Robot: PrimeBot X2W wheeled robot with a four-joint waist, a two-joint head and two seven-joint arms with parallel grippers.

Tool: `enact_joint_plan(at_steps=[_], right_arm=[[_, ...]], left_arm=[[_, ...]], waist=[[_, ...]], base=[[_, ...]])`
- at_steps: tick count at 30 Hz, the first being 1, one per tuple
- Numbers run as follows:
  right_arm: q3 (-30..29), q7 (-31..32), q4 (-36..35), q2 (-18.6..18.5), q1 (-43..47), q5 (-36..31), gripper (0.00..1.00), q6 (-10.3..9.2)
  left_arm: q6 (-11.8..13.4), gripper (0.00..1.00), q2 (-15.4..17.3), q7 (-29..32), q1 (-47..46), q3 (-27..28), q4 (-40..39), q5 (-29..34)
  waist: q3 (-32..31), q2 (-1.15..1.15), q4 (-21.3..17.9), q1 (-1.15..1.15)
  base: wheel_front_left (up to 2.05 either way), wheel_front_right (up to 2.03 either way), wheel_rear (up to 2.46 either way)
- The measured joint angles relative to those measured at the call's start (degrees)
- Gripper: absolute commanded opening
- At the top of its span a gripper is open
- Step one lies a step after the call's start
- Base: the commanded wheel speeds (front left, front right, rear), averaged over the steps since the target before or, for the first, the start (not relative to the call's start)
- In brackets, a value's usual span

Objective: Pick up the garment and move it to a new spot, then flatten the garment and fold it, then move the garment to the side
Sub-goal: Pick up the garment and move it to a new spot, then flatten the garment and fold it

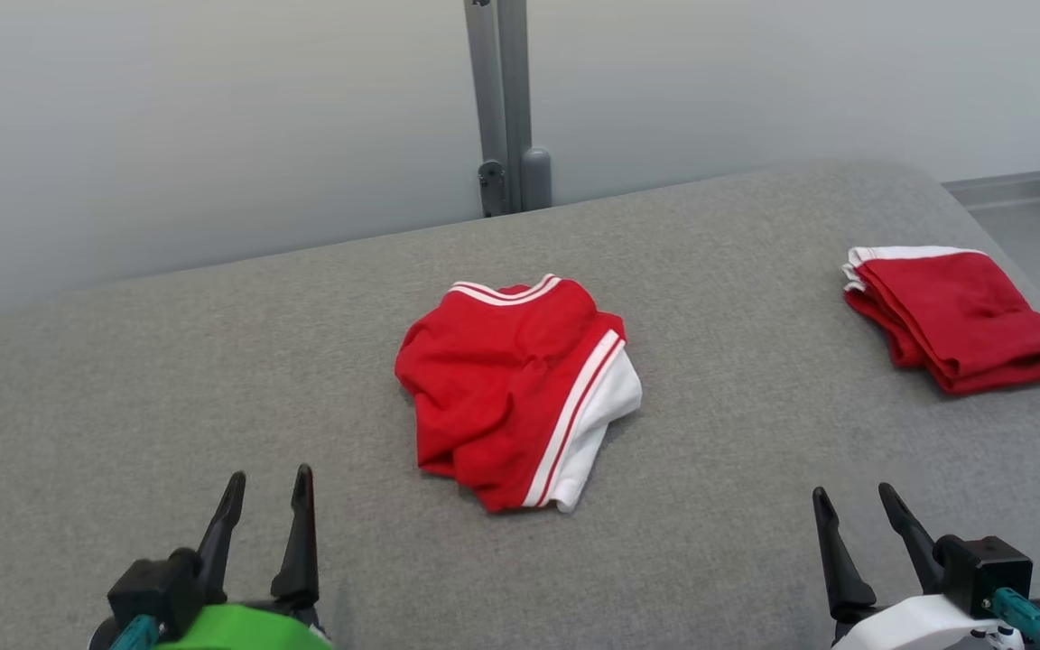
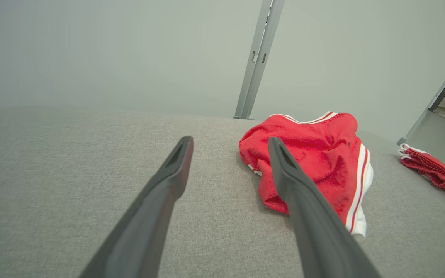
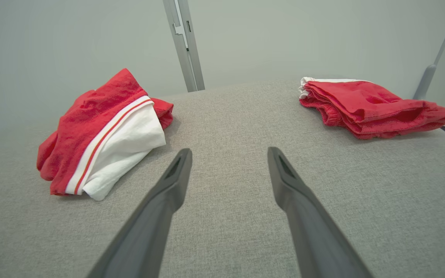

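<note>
A red garment (image 1: 506,388) with white stripes and a white panel lies crumpled in the middle of the grey padded surface (image 1: 213,379). It also lies right of centre in the left wrist view (image 2: 315,154) and at the left of the right wrist view (image 3: 99,135). My left gripper (image 1: 269,487) stands open at the lower left, well short of the garment, nothing between its fingers. In its own view the left gripper (image 2: 230,141) points just left of the cloth. My right gripper (image 1: 854,496) is open at the lower right; its own view shows the right gripper (image 3: 229,152) over bare surface.
A second red garment (image 1: 958,316), folded, lies at the surface's right edge, also seen as a folded pile (image 3: 369,106) and small (image 2: 435,173). A grey post (image 1: 504,108) stands behind the surface against a pale wall. Floor (image 1: 1035,217) shows past the right edge.
</note>
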Motion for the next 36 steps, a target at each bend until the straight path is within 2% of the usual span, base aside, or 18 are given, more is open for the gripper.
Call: enact_joint_plan(at_steps=[6,13,20,36], right_arm=[[-1.43,-0.32,0.25,0.02,1.13,0.37,1.0,0.0],[-2.2,-0.7,1.79,0.02,2.67,0.15,1.0,0.0],[-1.75,-0.87,2.71,0.02,3.07,-0.62,1.0,0.0],[-0.52,-0.91,2.5,0.02,2.27,-0.78,1.0,0.0]], left_arm=[[0.51,1.0,-0.41,-0.09,8.11,4.99,-6.33,3.76],[0.02,1.0,-0.96,-0.09,13.96,8.7,-8.21,6.71],[-0.51,1.0,-1.15,-0.09,14.57,10.29,-7.79,7.98],[-0.75,1.0,-1.64,-0.09,14.55,9.88,-6.9,8.27]], waist=[[-2.01,0.0,3.83,0.0],[-4.12,0.0,5.56,0.0],[-4.15,0.0,5.04,0.0],[-3.15,0.0,3.85,0.0]], base=[[0.0,0.0,0.0],[0.0,0.0,0.0],[0.0,0.0,0.0],[0.0,0.0,0.0]])
